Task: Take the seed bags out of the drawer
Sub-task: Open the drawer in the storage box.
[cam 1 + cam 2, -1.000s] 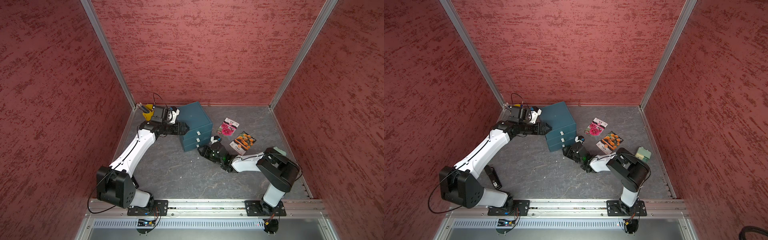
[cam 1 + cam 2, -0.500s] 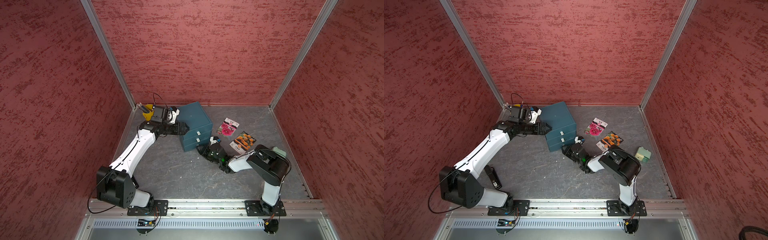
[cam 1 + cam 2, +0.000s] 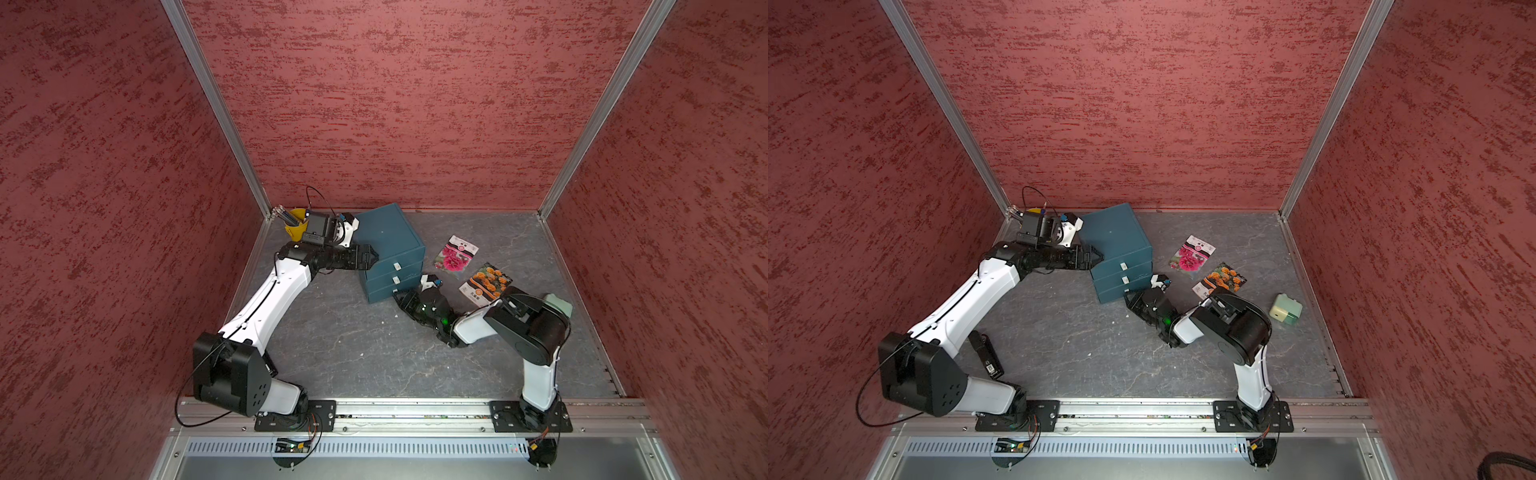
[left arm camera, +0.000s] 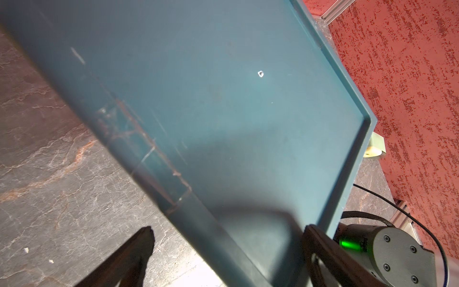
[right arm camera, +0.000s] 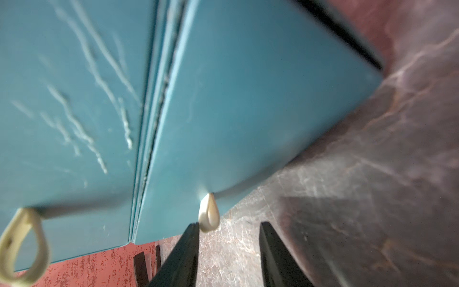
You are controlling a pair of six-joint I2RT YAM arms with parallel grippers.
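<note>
While left tool (image 3: 371,256), right tool (image 5: 229,225) gape, one pink seed bag (image 3: 456,254), one orange seed bag (image 3: 485,284) out.

Lab cell: red walls (image 3: 395,104), aluminium frame (image 3: 218,104)

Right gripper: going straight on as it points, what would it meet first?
Probably the cream loop pull on the bottom drawer, just ahead of the right gripper, near one fingertip; depth is unclear.
</note>
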